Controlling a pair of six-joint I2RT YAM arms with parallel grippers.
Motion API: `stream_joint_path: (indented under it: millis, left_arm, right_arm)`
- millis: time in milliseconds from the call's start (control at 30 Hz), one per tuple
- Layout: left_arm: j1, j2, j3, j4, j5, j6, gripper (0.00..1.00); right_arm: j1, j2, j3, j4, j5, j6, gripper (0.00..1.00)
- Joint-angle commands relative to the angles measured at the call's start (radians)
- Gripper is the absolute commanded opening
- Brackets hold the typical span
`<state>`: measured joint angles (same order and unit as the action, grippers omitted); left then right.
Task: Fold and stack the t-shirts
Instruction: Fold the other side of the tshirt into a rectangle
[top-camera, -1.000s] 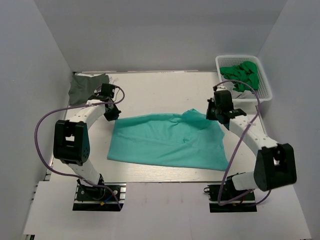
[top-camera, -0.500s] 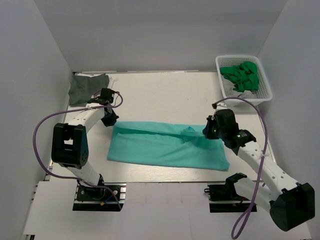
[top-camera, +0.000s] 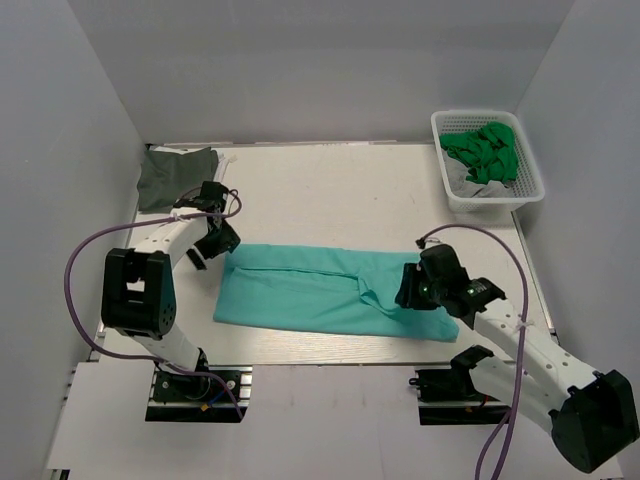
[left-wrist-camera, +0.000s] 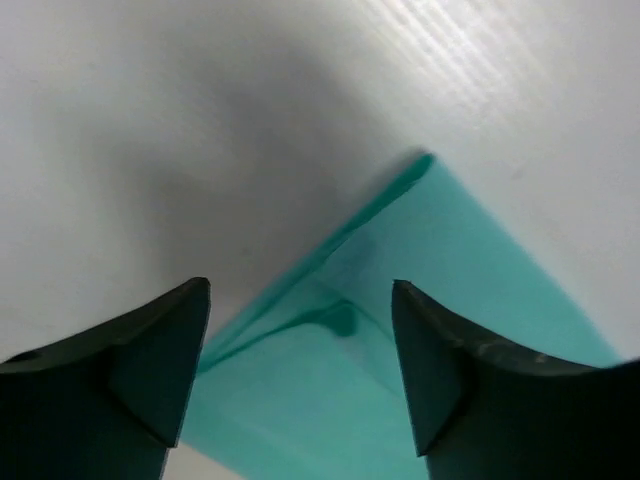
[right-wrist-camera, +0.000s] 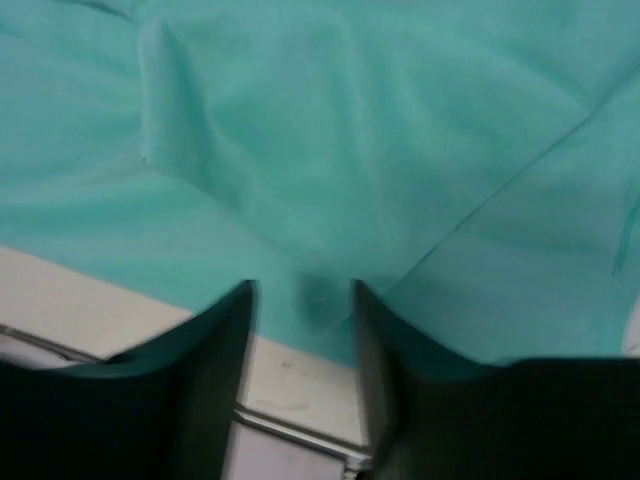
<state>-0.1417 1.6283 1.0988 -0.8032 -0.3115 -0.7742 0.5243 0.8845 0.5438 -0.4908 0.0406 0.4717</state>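
Left gripper (left-wrist-camera: 300, 292): spread wide and empty over the shirt's 10 o'clock corner; the wrist and top views show this.
Teal t-shirt (top-camera: 320, 292): a long band at the middle of the table (top-camera: 330, 190).
Right gripper (right-wrist-camera: 300, 292): narrow, opening over the shirt at the 4 o'clock end.
Change: the right gripper has come toward 6 o'clock, and the band is narrower.
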Motion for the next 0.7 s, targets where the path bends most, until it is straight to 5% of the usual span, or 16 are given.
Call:
stream_joint_path:
  millis: [0, 100, 367, 533, 667]
  left_arm:
    - [0.008, 0.007, 0.044, -0.131, -0.096, -0.08, 0.99]
    - [0.008, 0.019, 0.088, -0.2, -0.12, -0.091, 1.0]
    - [-0.016, -0.018, 0.214, -0.141, 0.041, -0.008, 1.0]
    - [-0.027, -0.018, 0.17, 0.079, 0.384, 0.081, 1.0]
    - [-0.036, 0.01, 0.147, 0.156, 0.427, 0.081, 1.0]
  right_arm:
    - [0.036, -0.012, -0.005, -0.086, -0.096, 0.025, 0.49]
    - [0.046, -0.038, 0.027, -0.166, -0.143, 0.015, 0.9]
    - [0.043, -0.007, 0.131, 0.003, -0.143, 0.061, 0.9]
    - [0.051, 0.212, 0.148, 0.234, -0.316, 0.025, 0.9]
    - [0.078, 0.368, 0.148, 0.369, -0.456, -0.028, 0.9]
